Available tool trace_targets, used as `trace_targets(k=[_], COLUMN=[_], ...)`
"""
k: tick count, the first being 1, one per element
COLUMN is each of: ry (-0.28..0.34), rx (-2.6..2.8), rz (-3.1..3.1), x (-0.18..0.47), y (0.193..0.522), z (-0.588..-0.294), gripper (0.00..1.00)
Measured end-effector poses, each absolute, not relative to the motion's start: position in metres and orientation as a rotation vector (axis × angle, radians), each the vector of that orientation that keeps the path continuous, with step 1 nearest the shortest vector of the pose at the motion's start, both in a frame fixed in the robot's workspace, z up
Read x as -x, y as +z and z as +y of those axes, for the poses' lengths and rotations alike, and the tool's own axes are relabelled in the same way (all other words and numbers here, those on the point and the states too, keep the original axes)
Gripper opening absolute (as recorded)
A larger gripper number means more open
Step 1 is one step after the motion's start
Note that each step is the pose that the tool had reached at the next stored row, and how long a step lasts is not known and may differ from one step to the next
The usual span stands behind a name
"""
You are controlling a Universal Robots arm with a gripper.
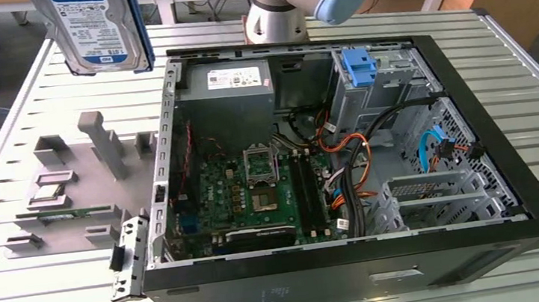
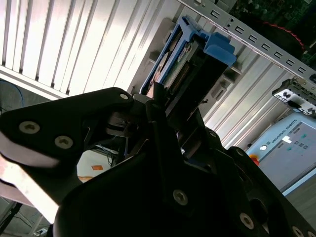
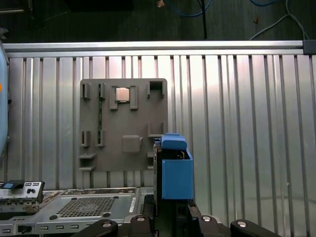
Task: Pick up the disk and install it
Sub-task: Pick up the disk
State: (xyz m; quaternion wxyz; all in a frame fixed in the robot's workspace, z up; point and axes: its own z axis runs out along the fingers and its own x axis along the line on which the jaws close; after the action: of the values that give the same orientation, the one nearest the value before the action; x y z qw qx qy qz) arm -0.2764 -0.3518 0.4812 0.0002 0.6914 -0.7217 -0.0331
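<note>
You have the disk (image 1: pixel 101 26) held high above the table (image 1: pixel 64 293). Your gripper (image 2: pixel 173 111) is pinching it, beside the open computer case (image 1: pixel 514 193).

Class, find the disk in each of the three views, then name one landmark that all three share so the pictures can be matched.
Exterior view: the disk is held high at the exterior view's upper left, beyond the computer case.
Second wrist view: the disk sits edge-on, clamped in the gripper, near the case's rail.
First wrist view: the disk is edge-on, overlapping the grey fixture plate.
Shared landmark: the computer case.
</note>
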Motion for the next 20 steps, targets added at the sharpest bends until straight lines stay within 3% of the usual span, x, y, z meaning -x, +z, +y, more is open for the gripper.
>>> trace_targets(k=[20], ry=[-0.104], rx=[-2.172], rz=[-2.267], x=[0.256], y=[0.482], z=[-0.352], gripper=[0.35])
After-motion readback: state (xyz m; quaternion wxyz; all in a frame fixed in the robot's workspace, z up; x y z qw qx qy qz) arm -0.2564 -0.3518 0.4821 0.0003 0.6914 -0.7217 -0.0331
